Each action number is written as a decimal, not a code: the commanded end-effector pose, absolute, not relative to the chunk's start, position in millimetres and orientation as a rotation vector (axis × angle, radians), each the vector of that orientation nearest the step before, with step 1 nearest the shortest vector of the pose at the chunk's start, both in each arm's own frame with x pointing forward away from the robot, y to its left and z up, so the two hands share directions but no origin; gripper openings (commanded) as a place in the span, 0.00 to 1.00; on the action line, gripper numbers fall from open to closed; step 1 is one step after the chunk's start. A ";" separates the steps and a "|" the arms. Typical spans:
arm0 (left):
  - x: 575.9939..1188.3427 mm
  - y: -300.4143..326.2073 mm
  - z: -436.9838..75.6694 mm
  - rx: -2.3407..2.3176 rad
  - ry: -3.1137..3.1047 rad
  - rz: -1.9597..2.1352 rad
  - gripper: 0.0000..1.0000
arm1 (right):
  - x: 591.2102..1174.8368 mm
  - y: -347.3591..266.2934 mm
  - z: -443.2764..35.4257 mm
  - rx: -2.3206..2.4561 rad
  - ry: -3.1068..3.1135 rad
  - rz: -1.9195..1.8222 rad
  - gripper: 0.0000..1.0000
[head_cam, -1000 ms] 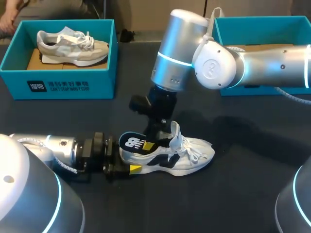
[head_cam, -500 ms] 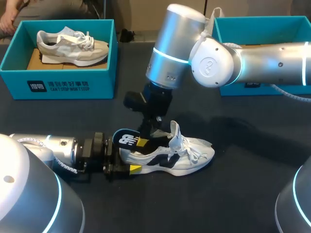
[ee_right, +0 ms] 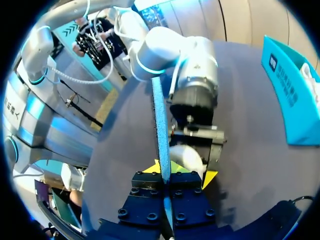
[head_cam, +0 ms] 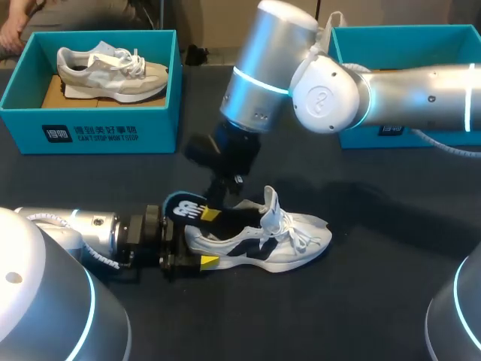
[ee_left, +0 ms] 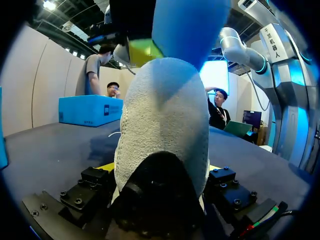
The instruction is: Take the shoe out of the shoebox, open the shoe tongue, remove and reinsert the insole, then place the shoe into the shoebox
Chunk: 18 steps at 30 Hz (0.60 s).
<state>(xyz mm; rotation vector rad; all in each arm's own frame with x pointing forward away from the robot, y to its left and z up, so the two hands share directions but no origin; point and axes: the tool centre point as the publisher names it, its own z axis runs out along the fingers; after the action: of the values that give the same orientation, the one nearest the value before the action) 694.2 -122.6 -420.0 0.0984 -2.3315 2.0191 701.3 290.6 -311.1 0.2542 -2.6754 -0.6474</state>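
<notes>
A white sneaker (head_cam: 282,239) with dark side stripes lies on its sole on the black table, toe to the right. My left gripper (head_cam: 197,247) comes in low from the left and is shut on its heel (ee_left: 162,130), one finger on each side. My right gripper (head_cam: 211,213) hangs over the heel end and is shut on the insole (head_cam: 186,208), black on top with a white logo and blue underneath. The insole's back end sticks out past the heel, tilted up. In the right wrist view the insole (ee_right: 159,125) shows edge-on between the fingertips of that gripper (ee_right: 164,173).
A teal shoebox (head_cam: 22,90) at the back left holds a second, grey-white shoe (head_cam: 113,71). Another teal shoebox (head_cam: 409,34) stands at the back right, partly behind my right arm (head_cam: 406,94). Bare table lies in front of and to the right of the sneaker.
My right gripper has moved left and slightly up, drawing the insole back out over the heel. The left gripper and the shoe have stayed put.
</notes>
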 end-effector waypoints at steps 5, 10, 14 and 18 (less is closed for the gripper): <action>693.2 -123.5 -420.4 0.101 -2.334 2.019 0.00 | 696.8 288.7 -258.1 0.261 -2.704 -0.743 0.00; 693.2 -123.5 -420.4 0.101 -2.334 2.019 0.00 | 699.9 295.3 -237.3 0.300 -2.712 -0.849 0.00; 693.2 -123.5 -420.4 0.101 -2.334 2.019 0.00 | 699.9 295.3 -237.3 0.300 -2.712 -0.849 0.00; 693.2 -123.5 -420.4 0.101 -2.334 2.019 0.00 | 699.9 295.3 -237.3 0.300 -2.712 -0.849 0.00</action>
<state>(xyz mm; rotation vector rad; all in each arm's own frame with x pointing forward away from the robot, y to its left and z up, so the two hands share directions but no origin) 694.2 -122.8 -420.0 0.0982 -2.3318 2.0191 701.3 296.8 -236.5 0.3020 -2.7070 -0.8450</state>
